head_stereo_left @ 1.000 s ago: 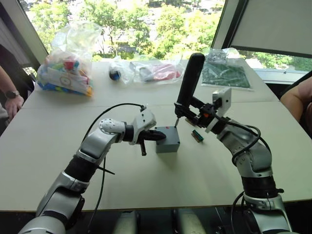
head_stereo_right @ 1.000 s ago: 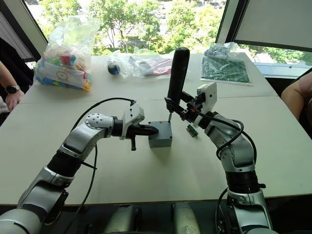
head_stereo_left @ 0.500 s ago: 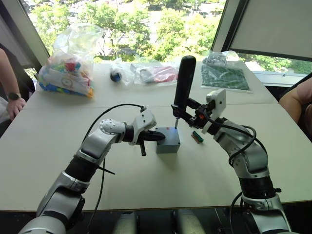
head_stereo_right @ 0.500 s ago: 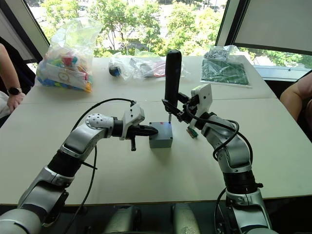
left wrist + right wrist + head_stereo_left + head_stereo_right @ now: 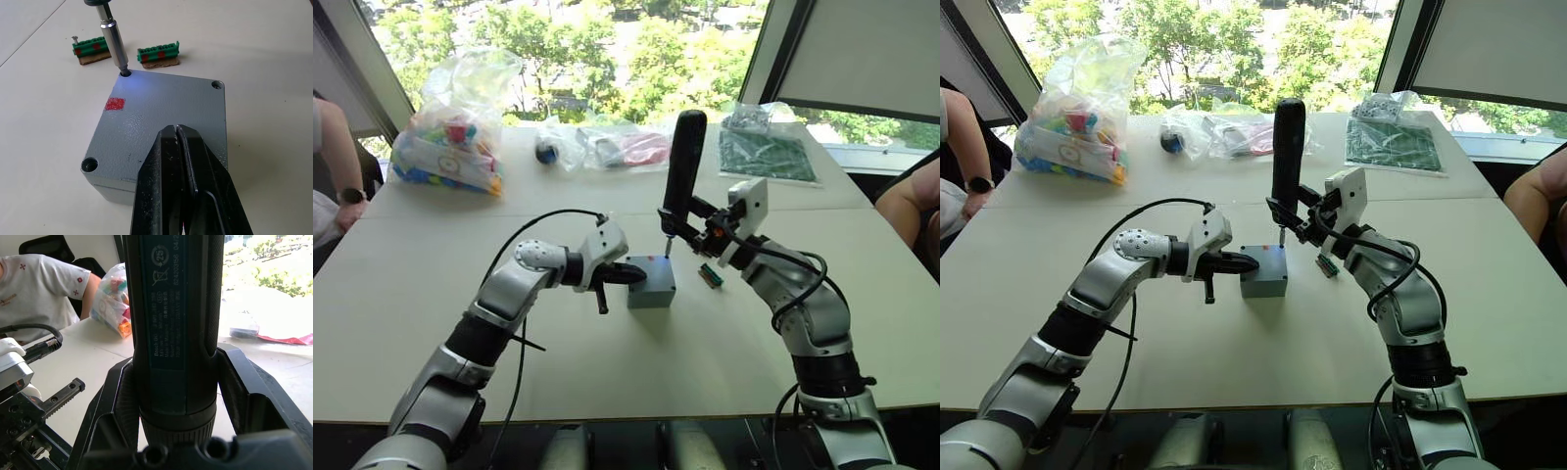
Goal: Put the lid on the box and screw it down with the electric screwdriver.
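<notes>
The grey box stands mid-table with the lid lying on top of it; a small red mark shows on the lid. My left gripper is shut, its tips resting on the lid's left part. My right gripper is shut on the electric screwdriver, which stands nearly upright. Its metal bit sits in the lid's far corner screw hole, and a bluish light falls on that corner.
Two green connectors lie just to the right of the box. A bag of colourful toys, plastic bags and a bagged green board line the table's far side. A person's arm is at the left, another at the right.
The right gripper has brought the screwdriver from a slant to nearly upright, with the bit staying at the lid's corner. The left gripper has held still. The person's arm at the left has shifted.
</notes>
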